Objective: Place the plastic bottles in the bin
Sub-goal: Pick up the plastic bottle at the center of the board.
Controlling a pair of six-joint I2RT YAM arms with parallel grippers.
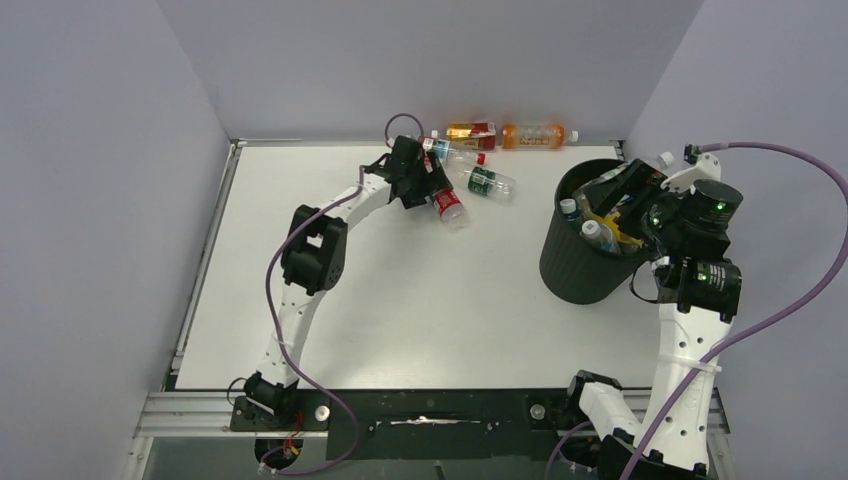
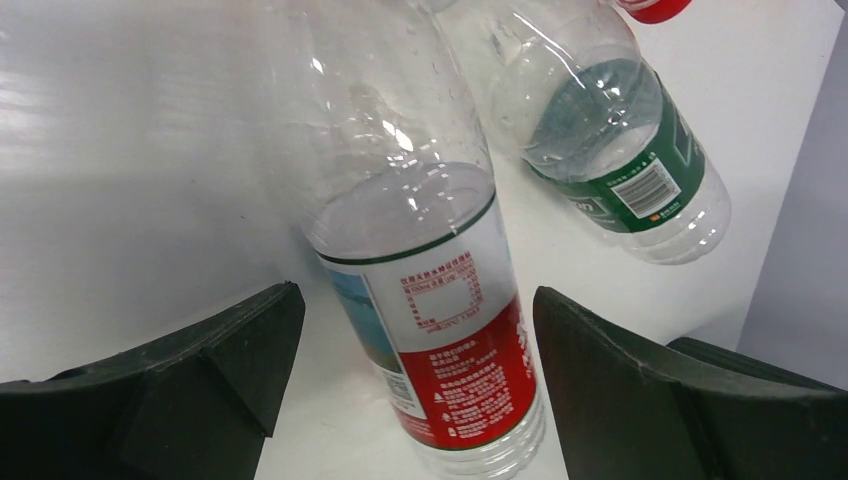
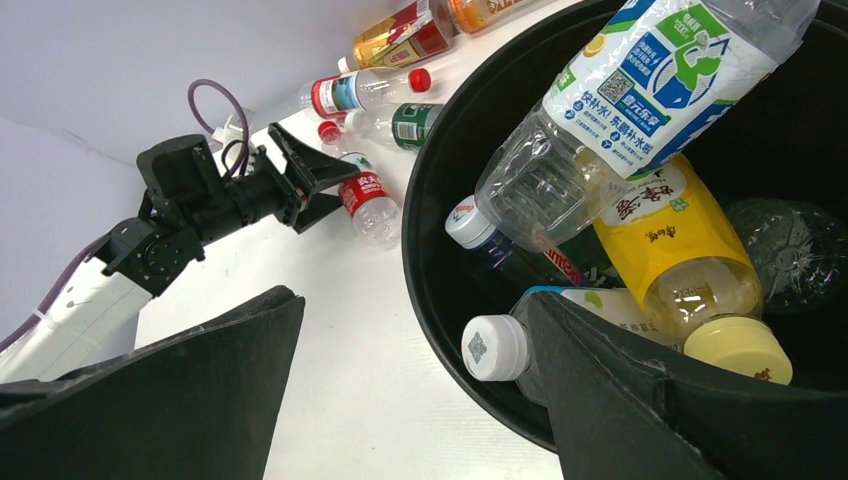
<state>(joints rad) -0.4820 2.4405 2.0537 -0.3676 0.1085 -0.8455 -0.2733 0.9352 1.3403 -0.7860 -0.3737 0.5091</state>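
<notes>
Plastic bottles lie in two groups: several are piled inside the tall, round, matte black bin [image 1: 562, 265], which stands on the right side of the white table [image 1: 400, 300], and the others lie on the tabletop near the back wall. Inside the bin, the right wrist view shows a clear bottle with a blue, green and white label [image 3: 640, 85] lying slanted on top. A yellow bottle with a yellow cap [image 3: 670, 265] lies under it, and a white-capped bottle [image 3: 497, 347] sits near the rim. At the back wall lie an orange bottle [image 1: 535, 134] and, just beside it on the left, a bottle with a red and yellow label [image 1: 472, 131]. In front of these are a clear bottle with a red cap and a blue and red label [image 1: 452, 152], a clear bottle with a green label [image 1: 492, 183] and a clear bottle with a red label [image 1: 450, 206]. The left gripper [image 1: 438, 192] is down at this last bottle, its jaws spread with the bottle's body between them. A strip of table shows between the left finger [image 2: 200, 370] and the bottle, so it is not pinched. The green-labelled bottle lies just beside it, at an angle. The right gripper [image 3: 412, 300] hovers over the bin's rim, jaws spread wide and holding nothing.
</notes>
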